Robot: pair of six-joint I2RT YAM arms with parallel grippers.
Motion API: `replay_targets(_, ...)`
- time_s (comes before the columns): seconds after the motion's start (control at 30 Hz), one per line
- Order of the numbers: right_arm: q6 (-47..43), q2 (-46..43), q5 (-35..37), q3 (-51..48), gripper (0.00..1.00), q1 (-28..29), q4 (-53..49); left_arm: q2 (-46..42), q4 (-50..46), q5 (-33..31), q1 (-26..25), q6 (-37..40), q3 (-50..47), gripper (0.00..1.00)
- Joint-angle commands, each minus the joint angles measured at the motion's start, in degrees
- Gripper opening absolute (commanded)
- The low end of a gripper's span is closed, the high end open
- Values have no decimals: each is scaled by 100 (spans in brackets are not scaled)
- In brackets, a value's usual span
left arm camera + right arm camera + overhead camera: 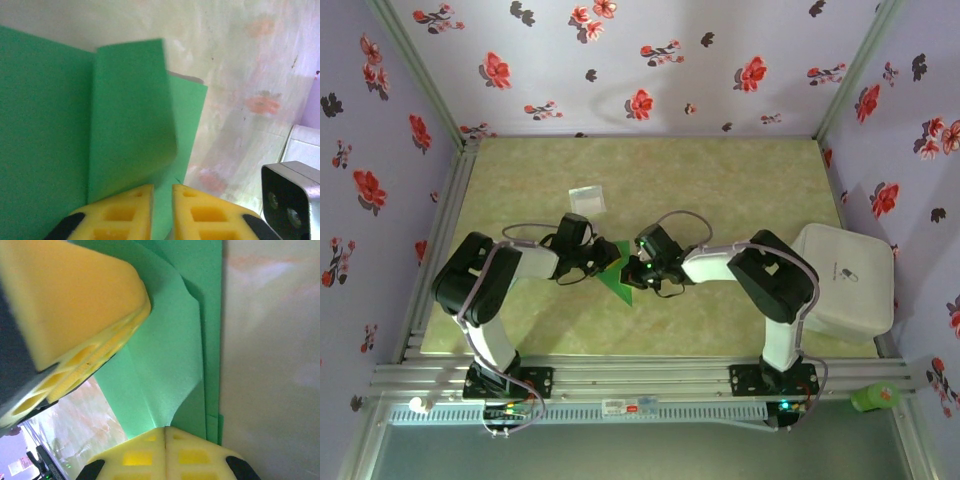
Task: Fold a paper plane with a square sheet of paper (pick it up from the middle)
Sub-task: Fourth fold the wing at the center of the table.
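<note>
On the yellowish table [740, 180], centre of the overhead frame, your right gripper [165, 434] pinches the folded green paper [165, 365]; your left gripper [162, 192] stands slightly parted.

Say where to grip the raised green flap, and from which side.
Probably pinch the flap at its curled free edge, coming from the bare table side: it lifts off the square sheet of paper beneath, while the opposite edge looks creased flat.
</note>
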Motion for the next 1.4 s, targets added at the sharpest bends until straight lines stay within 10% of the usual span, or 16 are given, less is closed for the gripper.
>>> replay_targets(0.0,-178,27,-87,-250,5,-23,-607,-246,-319,-164,-36,68,-19,25)
replay_targets(0.67,-1251,-320,-669,-516,4,-368,-1095,-633,-534,-223,-820,-2,-320,10)
replay_targets(1.37,-1207,-311,-590,-753,1,-365,-1115,-23,-894,-747,-102,474,-50,10)
